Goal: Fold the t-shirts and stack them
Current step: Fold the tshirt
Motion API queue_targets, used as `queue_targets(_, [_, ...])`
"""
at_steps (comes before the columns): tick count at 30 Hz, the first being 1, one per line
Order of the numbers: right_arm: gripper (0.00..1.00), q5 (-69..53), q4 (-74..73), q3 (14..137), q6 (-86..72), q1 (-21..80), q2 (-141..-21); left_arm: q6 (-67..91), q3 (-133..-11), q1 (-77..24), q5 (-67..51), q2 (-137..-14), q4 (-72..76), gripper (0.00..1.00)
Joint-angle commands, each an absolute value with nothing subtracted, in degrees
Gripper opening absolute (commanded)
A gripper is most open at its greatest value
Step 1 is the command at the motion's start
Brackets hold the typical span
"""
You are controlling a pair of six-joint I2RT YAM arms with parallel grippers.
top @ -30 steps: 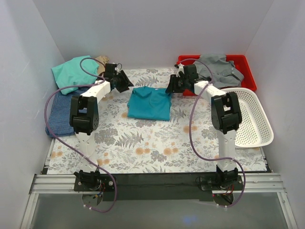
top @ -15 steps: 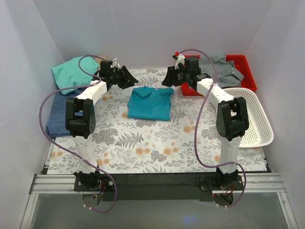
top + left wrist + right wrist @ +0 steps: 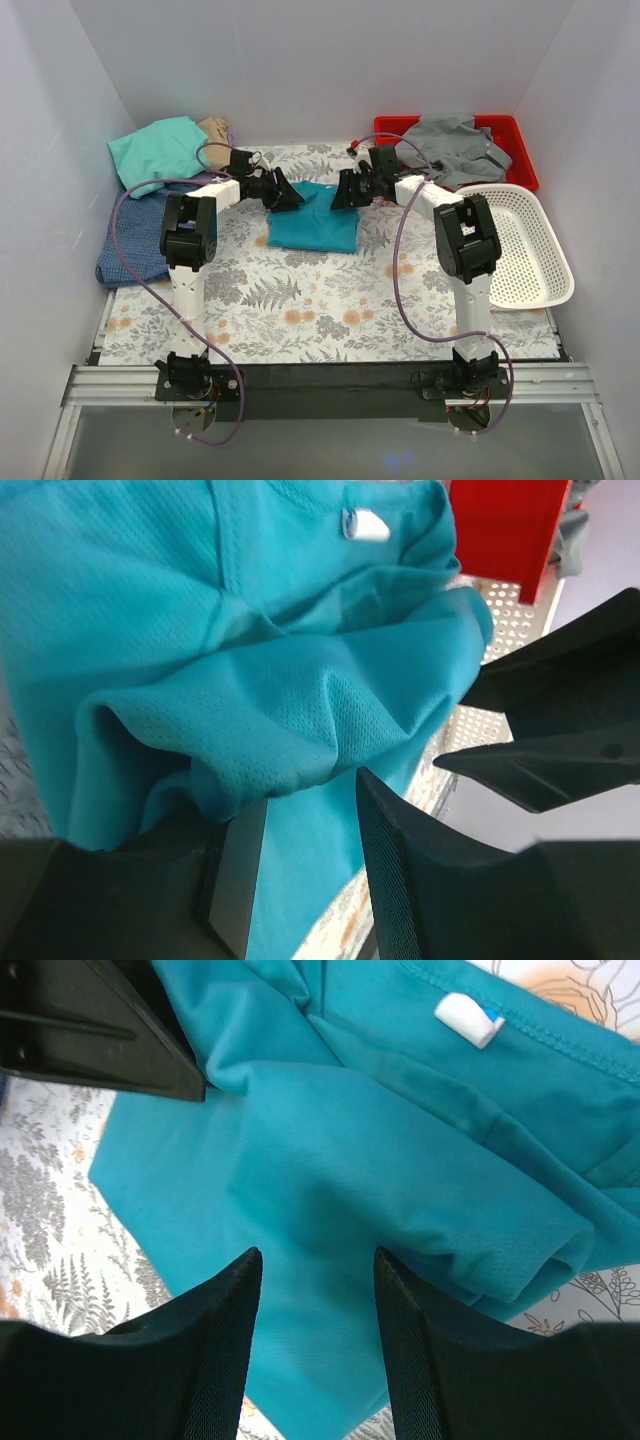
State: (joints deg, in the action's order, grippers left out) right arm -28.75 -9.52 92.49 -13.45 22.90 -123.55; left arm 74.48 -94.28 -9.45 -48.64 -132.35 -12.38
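Note:
The deep-teal t-shirt lies folded in a rectangle on the floral table, its collar end to the back. My left gripper is open, low over the shirt's back left corner. In the left wrist view a bunched fold of teal cloth hangs over its left finger. My right gripper is open over the back right corner. In the right wrist view its jaws stand apart above flat teal cloth, near the white collar tag. The two grippers face each other closely.
A mint green shirt, a tan one and a blue-checked one lie at the back left. A grey shirt fills the red tray at the back right. The white mesh basket stands on the right.
Both grippers have come down and inward from the back of the table to the teal shirt's collar end. The shirt has stayed in place.

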Motion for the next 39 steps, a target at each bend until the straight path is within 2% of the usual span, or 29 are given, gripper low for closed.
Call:
queue_targets(1, [0.55,-27.7,-8.9,95.6,-12.4,22.7,-125.5,70.9,-101.4,-9.1,-48.7,-132.9,-14.0,0.39])
queue_targets(10, [0.55,-22.6,-9.2,101.8,-10.6,22.3,-131.9,69.1,-110.3,-7.9,-40.1,-139.6,-14.5,0.38])
queue_targets(16, [0.55,-16.0,-9.1,100.8,-8.7,21.5,-132.0,70.8,-109.7,-4.2,-36.8,-141.8,-14.5,0.40])
queue_targets(22, [0.55,-14.2,-7.3,98.2,-4.8,21.0,-130.2,68.1,-109.3,-2.5,-28.8,-143.3,-16.5,0.40])
queue_targets(25, [0.55,-14.7,-4.8,95.9,-3.9,21.0,-127.4,66.7,-107.9,-2.5,-27.1,-141.2,-15.9,0.40])
queue_targets(31, [0.56,-17.4,-0.7,91.5,-2.8,21.0,-119.8,67.2,-103.1,-3.2,-33.8,-130.9,-9.1,0.41])
queue_targets(39, [0.62,-16.3,-3.6,89.1,-5.1,20.7,-116.3,67.7,-92.0,-3.6,-30.2,-119.5,-8.4,0.41])
